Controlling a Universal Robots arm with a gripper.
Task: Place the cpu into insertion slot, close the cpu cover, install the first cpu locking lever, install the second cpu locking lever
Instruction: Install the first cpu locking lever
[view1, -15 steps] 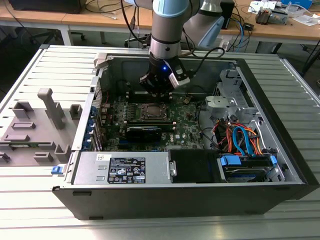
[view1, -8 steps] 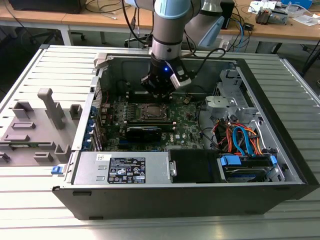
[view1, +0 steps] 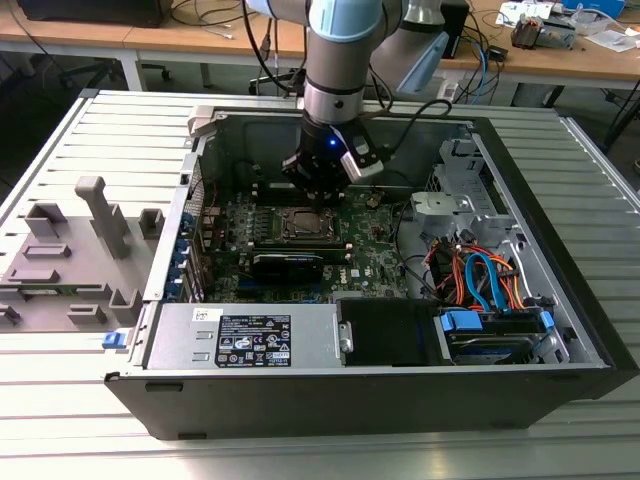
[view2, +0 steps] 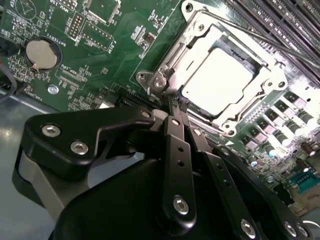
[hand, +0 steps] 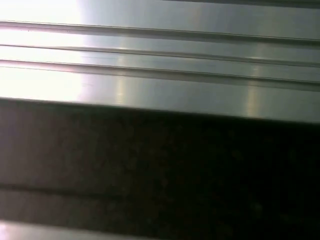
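In the second wrist view the cpu (view2: 217, 80) lies flat in the insertion slot (view2: 165, 67), its silvery top bright with glare. The cpu cover (view2: 200, 35) lies down around it, framing it in its square window. A thin metal lever rod (view2: 260, 36) runs along one side of the socket. My gripper (view2: 173, 100) is shut, its black fingers pressed together, with the tips at one corner of the socket by the cover's hinge. In the exterior view the gripper (view1: 322, 198) hangs inside the open computer case, just above the socket (view1: 305, 222).
Long black memory slots (view2: 285, 15) run beside the socket, and a coin battery (view2: 41, 54) sits on the green board. A long black card (view1: 288, 265), a power supply (view1: 245, 335) and bundled cables (view1: 480, 280) share the case. Grey fixtures (view1: 70, 250) stand at the exterior view's left.
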